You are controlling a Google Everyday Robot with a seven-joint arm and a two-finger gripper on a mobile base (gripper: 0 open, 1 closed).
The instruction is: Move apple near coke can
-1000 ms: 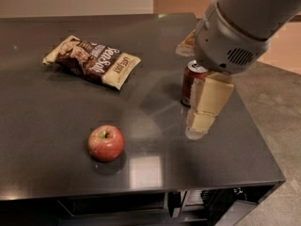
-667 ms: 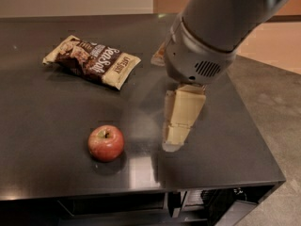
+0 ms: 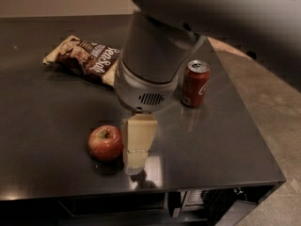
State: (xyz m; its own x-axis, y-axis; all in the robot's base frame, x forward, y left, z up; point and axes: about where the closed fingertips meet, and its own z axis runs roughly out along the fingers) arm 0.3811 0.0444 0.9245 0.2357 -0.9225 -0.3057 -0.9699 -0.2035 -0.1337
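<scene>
The apple (image 3: 105, 143) is small, round and red with a yellowish patch at its stem, and sits on the dark table (image 3: 42, 126) near the front. The coke can (image 3: 195, 83) stands upright to the right, red with white script and a silver top. My gripper (image 3: 135, 160) hangs from the big grey arm (image 3: 150, 69) just right of the apple, its cream finger still well above the tabletop beside the fruit. The apple and the can are well apart.
A brown-and-cream snack bag (image 3: 87, 56) lies at the back left, partly hidden by the arm. The table's front edge (image 3: 141, 187) and right edge (image 3: 254, 126) are close by, with stone floor (image 3: 273, 93) beyond to the right.
The arm has swung left from over the can toward the apple, uncovering the can. The gripper now hangs right beside the apple. The apple and can have not moved.
</scene>
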